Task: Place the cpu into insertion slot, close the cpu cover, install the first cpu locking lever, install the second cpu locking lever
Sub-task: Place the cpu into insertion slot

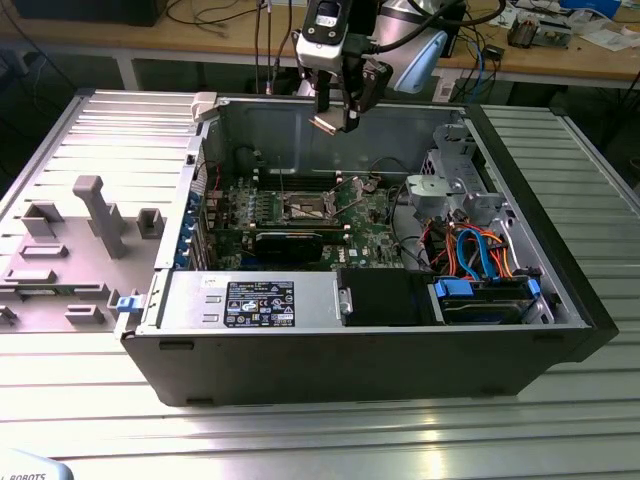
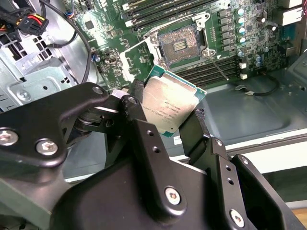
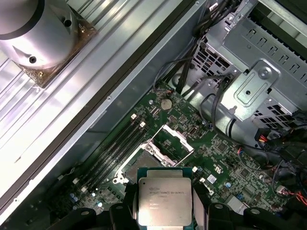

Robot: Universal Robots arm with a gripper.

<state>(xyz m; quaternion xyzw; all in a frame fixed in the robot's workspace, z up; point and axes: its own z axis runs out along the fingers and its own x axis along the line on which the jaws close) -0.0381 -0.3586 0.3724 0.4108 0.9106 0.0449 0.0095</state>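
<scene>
Gripper: the gripper (image 1: pixel 335 120) hangs high over the open computer case (image 1: pixel 400 370), near its back wall and well above the green board (image 1: pixel 372 218).
Gripper state: it is closed on the chip; in both wrist views the two black fingers (image 2: pixel 199 117) press on two opposite edges of it.
Chip: the chip (image 2: pixel 169 104) is held in the air, its silvery-grey top turned toward both wrist cameras (image 3: pixel 164 203). In the exterior view it shows as a small tilted plate (image 1: pixel 327 122) at the fingertips.
Socket: the socket (image 2: pixel 178 44) sits on the board, well apart from the chip. Its dark centre is uncovered and nothing lies in it. In the exterior view it is the square (image 1: pixel 303 210) near the middle of the board.
Cover: the thin metal frame (image 3: pixel 181 138) stands swung up from one edge of the socket, and the board is visible through its window.
Lever: a thin metal lever (image 2: pixel 217 66) sticks out slanted beside the socket, across the memory slots (image 2: pixel 204 74).
Surroundings: the case lies on a ribbed metal table (image 1: pixel 300 435); a grey moulded tray (image 1: pixel 95 215) lies at the exterior view's left.
</scene>
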